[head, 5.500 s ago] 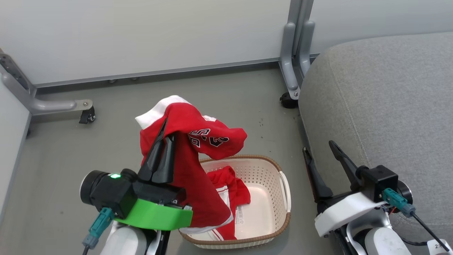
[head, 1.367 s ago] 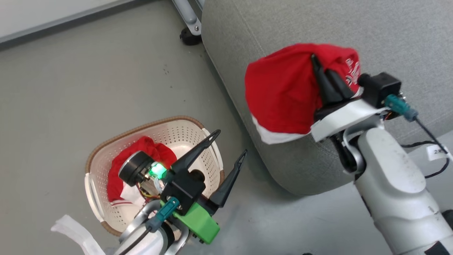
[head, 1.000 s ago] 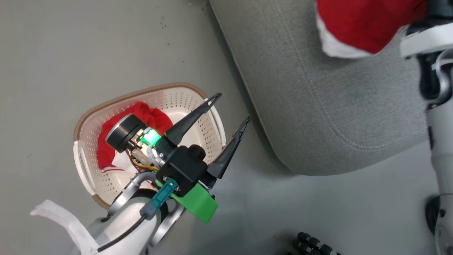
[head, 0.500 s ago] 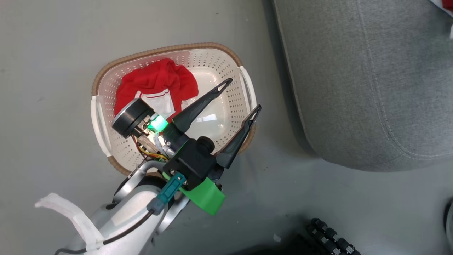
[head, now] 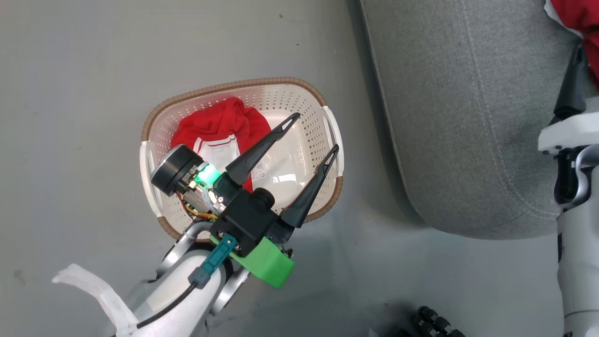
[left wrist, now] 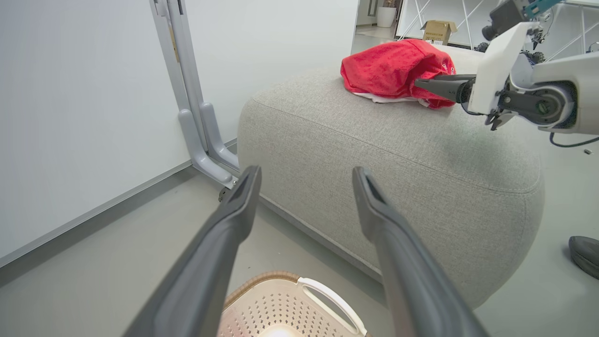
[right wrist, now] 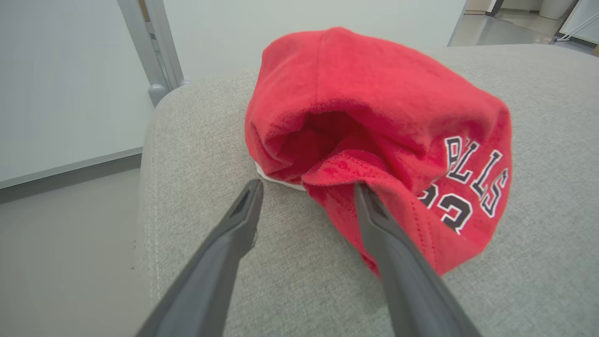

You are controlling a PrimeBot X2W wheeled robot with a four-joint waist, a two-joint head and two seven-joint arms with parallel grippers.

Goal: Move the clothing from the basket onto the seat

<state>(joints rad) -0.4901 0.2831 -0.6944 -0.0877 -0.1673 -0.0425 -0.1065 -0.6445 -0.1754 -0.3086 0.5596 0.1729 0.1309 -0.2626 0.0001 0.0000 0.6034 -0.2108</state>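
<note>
A red jersey with black-and-white lettering lies bunched on the grey seat. My right gripper is open at its near edge, its right finger touching a fold of the cloth. In the left wrist view the same jersey rests on top of the seat. More red clothing with white trim sits in the cream basket on the floor. Above that basket my left gripper hangs open and empty. It points toward the seat.
A grey metal frame leg stands against the white wall panel beside the seat. A black ridged object lies on the floor near the bottom edge. A dark rounded thing rests on the floor right of the seat.
My right gripper has opened and let go of the red jersey, which now lies on the seat. The head camera has shifted. My left gripper stays open over the basket.
</note>
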